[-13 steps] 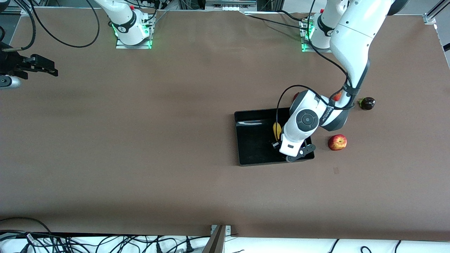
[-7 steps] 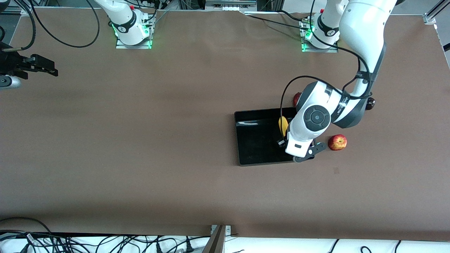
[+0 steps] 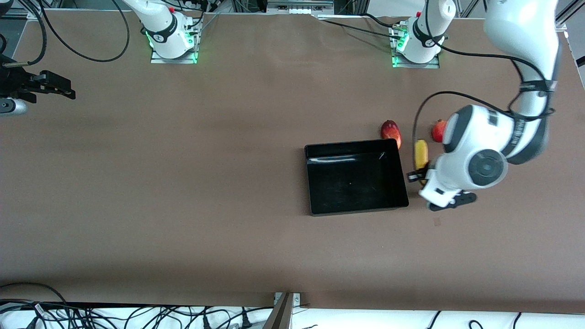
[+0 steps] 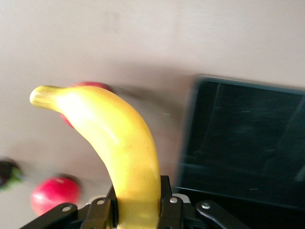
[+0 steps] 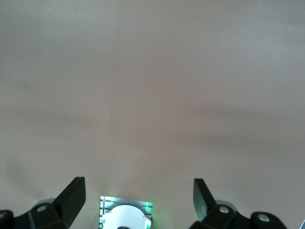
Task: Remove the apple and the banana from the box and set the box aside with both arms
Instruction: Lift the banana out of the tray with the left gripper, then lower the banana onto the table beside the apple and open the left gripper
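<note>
My left gripper [image 3: 417, 176] is shut on the banana [image 3: 421, 154], which hangs over the bare table just beside the box [image 3: 356, 208], on the side toward the left arm's end. In the left wrist view the fingers [image 4: 104, 210] clamp the banana [image 4: 119, 148] near its lower end, with the box [image 4: 238, 191] beside it. The box holds nothing. The apple is hidden under the left arm's wrist. My right gripper [image 3: 68, 92] waits open at the right arm's end of the table, its fingers [image 5: 74, 193] spread over bare table.
A red-yellow mango [image 3: 391, 131] lies at the box's corner farthest from the front camera. A round red pomegranate [image 3: 438, 130] lies beside it toward the left arm's end. Blurred red fruit [image 4: 54, 194] and a dark fruit [image 4: 6, 174] show past the banana.
The left arm has carried the banana from over the box out toward the left arm's end of the table, and it now covers the apple. The right arm has not moved.
</note>
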Robot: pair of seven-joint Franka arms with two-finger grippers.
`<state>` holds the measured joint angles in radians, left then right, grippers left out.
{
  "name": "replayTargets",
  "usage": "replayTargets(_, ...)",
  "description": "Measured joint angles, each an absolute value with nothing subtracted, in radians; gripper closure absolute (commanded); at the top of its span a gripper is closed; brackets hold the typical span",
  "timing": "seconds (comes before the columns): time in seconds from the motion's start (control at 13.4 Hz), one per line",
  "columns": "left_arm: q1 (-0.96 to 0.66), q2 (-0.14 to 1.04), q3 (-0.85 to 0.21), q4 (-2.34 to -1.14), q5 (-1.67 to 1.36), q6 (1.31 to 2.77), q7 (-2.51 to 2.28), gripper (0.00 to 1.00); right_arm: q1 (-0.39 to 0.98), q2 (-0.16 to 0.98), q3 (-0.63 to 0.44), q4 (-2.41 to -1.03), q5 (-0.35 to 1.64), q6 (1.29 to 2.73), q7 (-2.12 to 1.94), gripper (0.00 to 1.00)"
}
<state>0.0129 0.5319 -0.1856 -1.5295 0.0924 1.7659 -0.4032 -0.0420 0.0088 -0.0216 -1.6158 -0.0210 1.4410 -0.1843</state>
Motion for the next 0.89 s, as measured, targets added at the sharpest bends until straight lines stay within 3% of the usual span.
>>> replayTargets(0.45, 0.239, 0.577, -0.192, -1.546, 0.163, 1.826, -0.061, 1.00, -0.042, 0.009, -0.022, -1.616, -0.021, 1.441, -0.184, 0.00)
replayTargets(0.89, 0.340, 0.658, -0.223, -1.689, 0.237, 2.170, -0.017, 1.00, -0.042, 0.009, -0.021, -1.616, -0.021, 1.441, -0.184, 0.00)
